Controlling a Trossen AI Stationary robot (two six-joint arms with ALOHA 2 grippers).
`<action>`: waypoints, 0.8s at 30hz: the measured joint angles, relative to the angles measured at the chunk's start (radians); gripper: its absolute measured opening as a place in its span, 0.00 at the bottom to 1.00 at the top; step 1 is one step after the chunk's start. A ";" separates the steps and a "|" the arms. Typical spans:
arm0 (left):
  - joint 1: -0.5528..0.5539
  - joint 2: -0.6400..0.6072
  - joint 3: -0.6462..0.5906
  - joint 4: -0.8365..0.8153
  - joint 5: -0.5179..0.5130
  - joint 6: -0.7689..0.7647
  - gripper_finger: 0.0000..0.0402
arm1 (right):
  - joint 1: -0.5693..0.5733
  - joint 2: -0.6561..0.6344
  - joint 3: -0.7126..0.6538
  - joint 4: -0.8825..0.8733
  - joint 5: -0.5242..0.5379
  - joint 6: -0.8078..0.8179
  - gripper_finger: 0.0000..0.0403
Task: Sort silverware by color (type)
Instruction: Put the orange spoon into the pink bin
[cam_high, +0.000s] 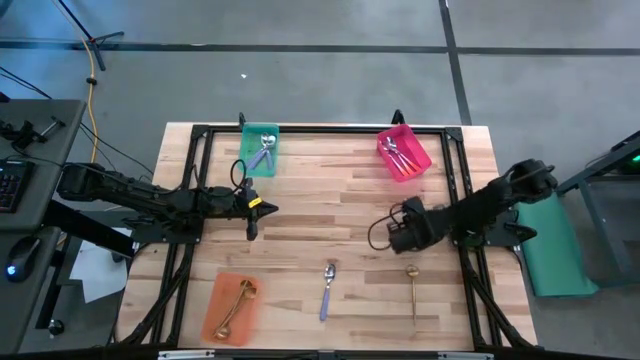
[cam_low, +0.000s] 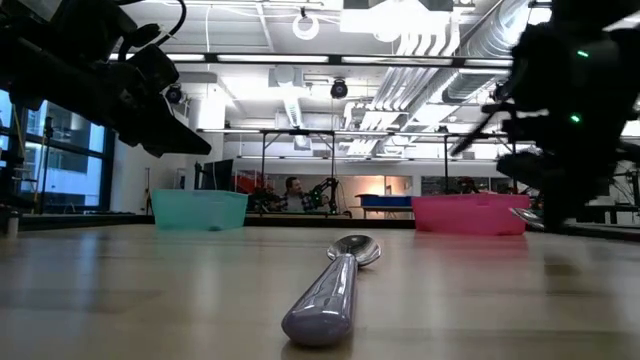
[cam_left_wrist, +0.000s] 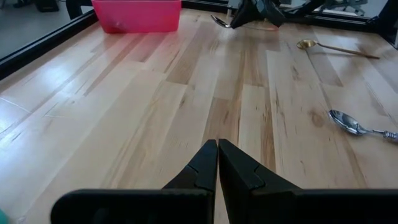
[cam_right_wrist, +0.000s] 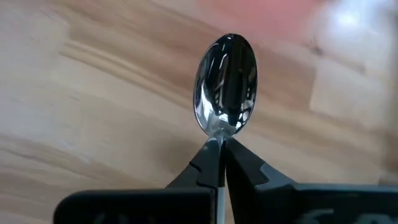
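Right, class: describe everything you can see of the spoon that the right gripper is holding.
The spoon shows a shiny, silver-looking oval bowl that mirrors the room. The right gripper is shut on its thin neck just below the bowl, so the handle is hidden and its colour cannot be told. The bowl sticks straight out beyond the fingertips, above the wooden table; whether it is clear of the wood cannot be told. Nothing but the fingers visibly touches it. From overhead, the gripper sits right of the table's centre, short of the pink bin.
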 joint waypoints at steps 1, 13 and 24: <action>0.000 0.000 0.000 0.000 0.000 0.000 0.01 | -0.023 -0.013 0.011 -0.004 0.001 -0.049 0.00; 0.000 0.000 0.000 0.000 0.000 0.003 0.01 | -0.548 -0.148 0.211 0.037 0.022 -0.891 0.00; 0.002 0.000 0.000 0.002 -0.139 0.015 0.01 | -1.015 -0.067 0.274 0.371 -0.251 -1.519 0.00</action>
